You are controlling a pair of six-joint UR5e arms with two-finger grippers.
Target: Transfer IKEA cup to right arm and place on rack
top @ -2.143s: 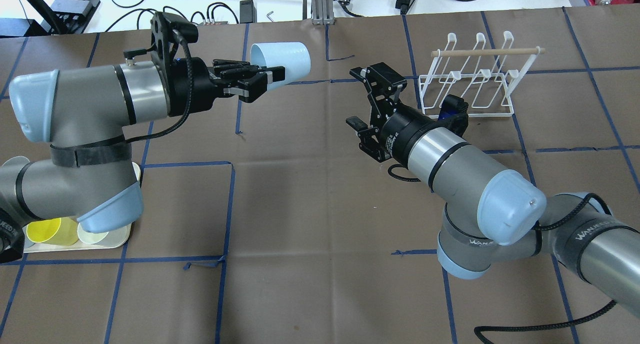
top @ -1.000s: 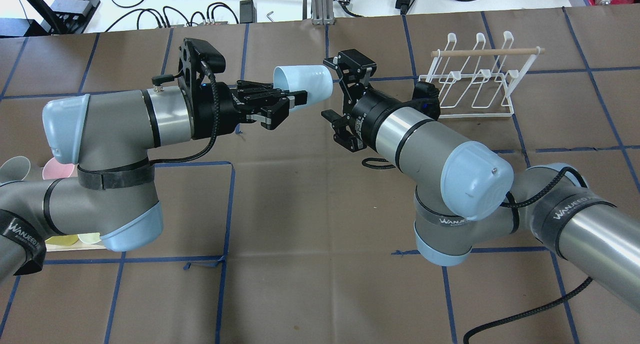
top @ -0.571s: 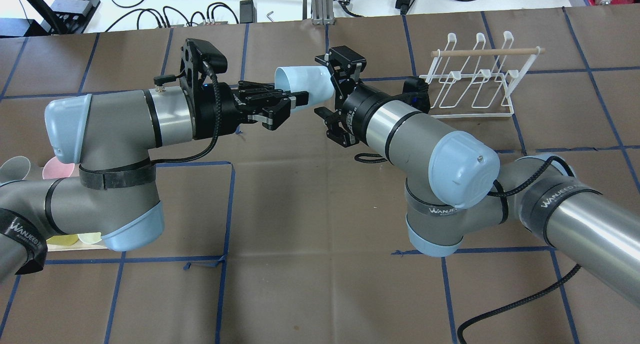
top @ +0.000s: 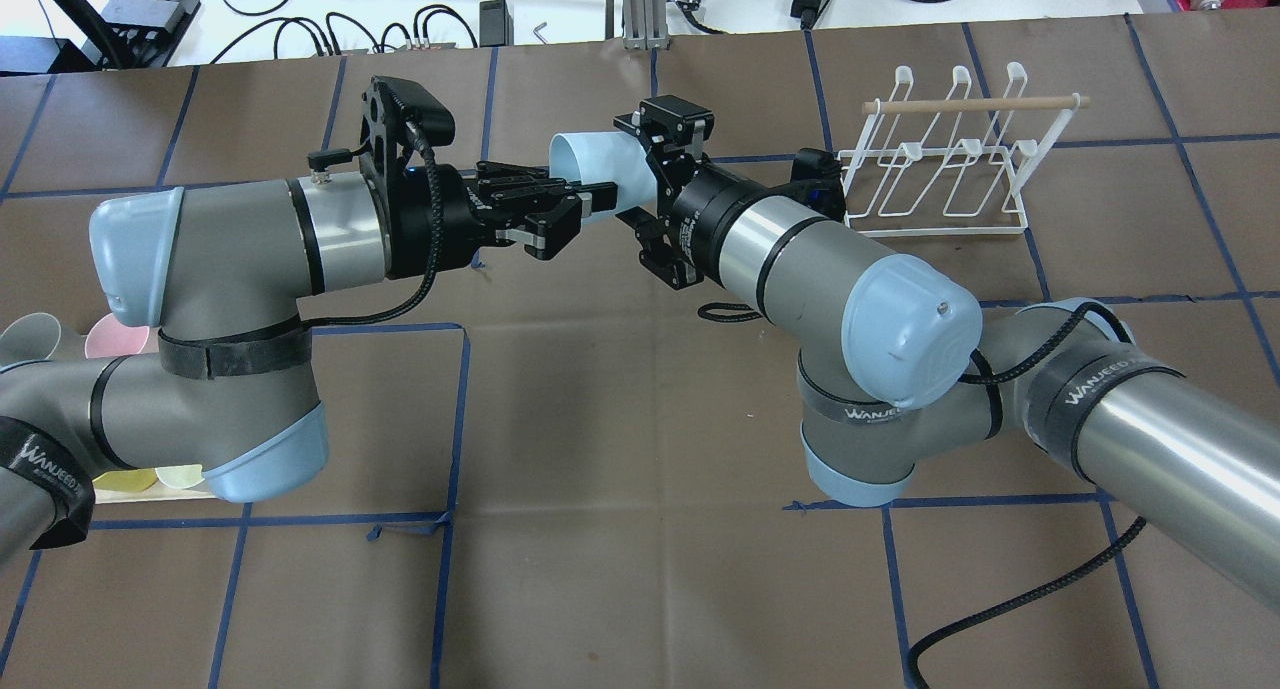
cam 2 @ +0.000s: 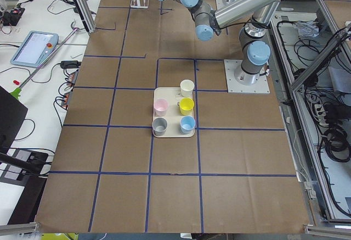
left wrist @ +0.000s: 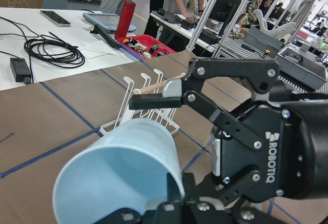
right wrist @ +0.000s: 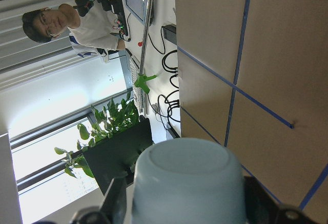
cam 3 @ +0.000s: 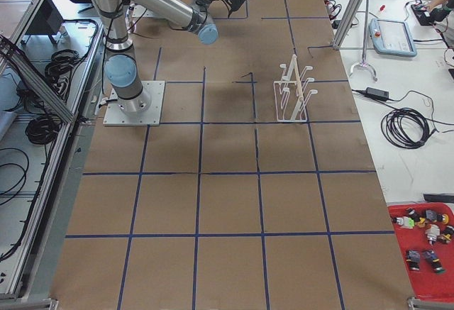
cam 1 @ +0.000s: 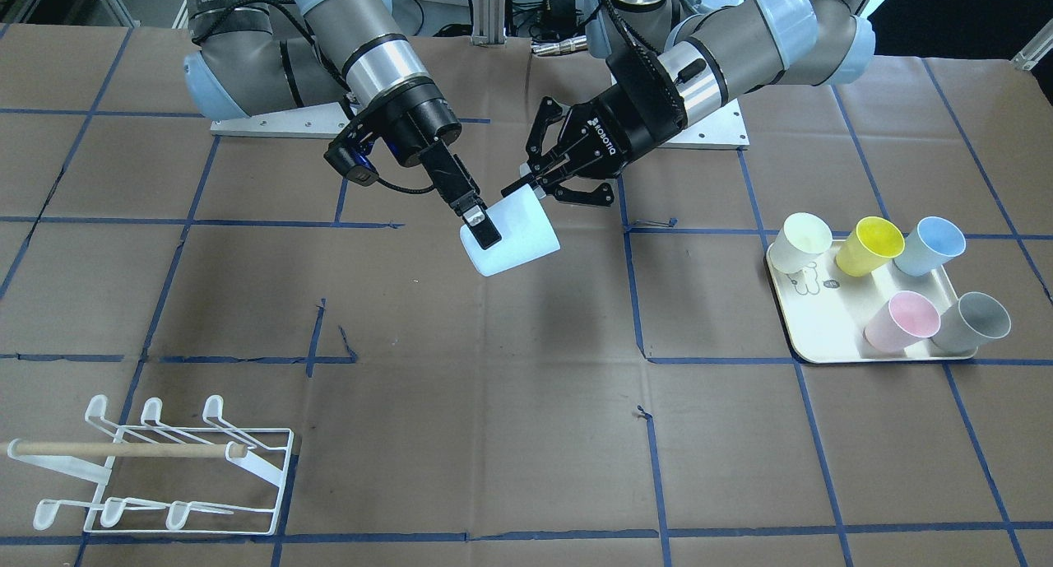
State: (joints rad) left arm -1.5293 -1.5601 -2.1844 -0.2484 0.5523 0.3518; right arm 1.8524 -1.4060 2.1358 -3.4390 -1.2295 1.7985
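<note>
Pinching the pale blue cup (top: 600, 161) at its rim, L fingers (top: 592, 196) are clamped tight on the wall. Cup lies sideways in mid-air above the worktop (top: 600, 419), mouth twd L arm (top: 200, 239), base twd R arm (top: 800, 269). R fingers (cam 1: 481, 221) are spread wide, flanking the cup's base end, one each side; can't tell if they touch it. Both forearms run roughly level, wrists nearly nose to nose. Rack (top: 975, 103) stands well apart, beyond R wrist.
</note>
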